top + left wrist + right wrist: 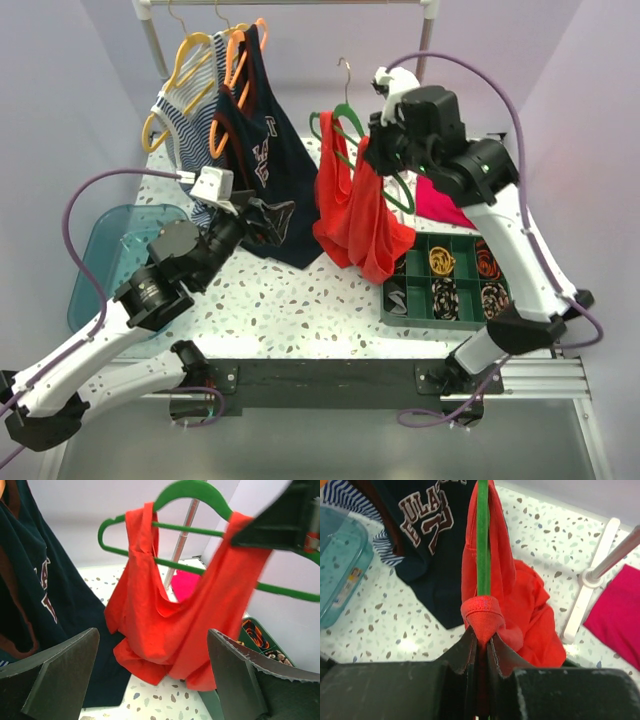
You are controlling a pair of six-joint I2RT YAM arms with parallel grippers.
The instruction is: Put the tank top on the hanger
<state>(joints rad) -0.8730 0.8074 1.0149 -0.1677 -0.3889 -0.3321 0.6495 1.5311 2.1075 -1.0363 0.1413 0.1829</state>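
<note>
Hovering at left over speckled table (300, 300), left gripper (266, 220) is holding jaws wide, gripping nothing, just in front of navy tank top (262, 150). Tank top (350, 215) is hanging further right, apart from those jaws, draped on hanger (187, 489), hem dangling low near table. Right gripper (481, 642) is clamping narrow on hanger arm with strap pinched in. Bare tabletop is lying open in front; compartment tray (445, 322) is crowding hem at right, pink cloth (440, 205) behind.
</note>
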